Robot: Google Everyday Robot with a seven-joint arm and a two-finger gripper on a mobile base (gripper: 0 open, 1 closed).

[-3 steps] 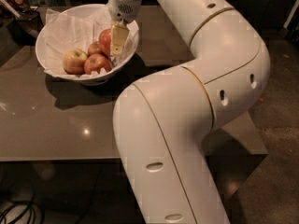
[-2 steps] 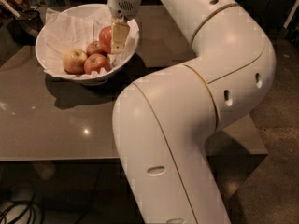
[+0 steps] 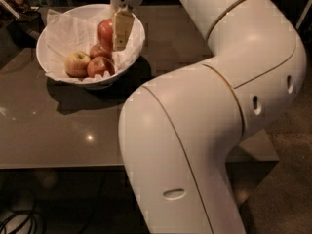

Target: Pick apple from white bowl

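Glossy brown worktop (image 3: 58, 130) under dim light, with your white bowl (image 3: 46, 57) sitting toward its far left. The apple (image 3: 104, 30) you're after, the big shiny red one, is over the right half of the bowl and sits higher than the other fruit. It's pressed right up against the pale pad (image 3: 122, 27) of your end effector (image 3: 116, 39), which comes down from the top edge over the bowl's right side. Looks like it's pinching the apple, though you only get a view of that one pad; the other side is hidden behind the fruit.

Below it, on the crumpled white paper (image 3: 68, 30) lining the bowl, two smaller dull red apples (image 3: 101, 66) lie close together, and a yellow-green blushed apple (image 3: 78, 64) is touching them on the left.

Your big white arm (image 3: 219, 106) fills the right and bottom of the view, bending back up toward the bowl. Some dark clutter (image 3: 19, 6) sits at the worktop's far left corner, and cables (image 3: 14, 218) lie on the floor bottom left.
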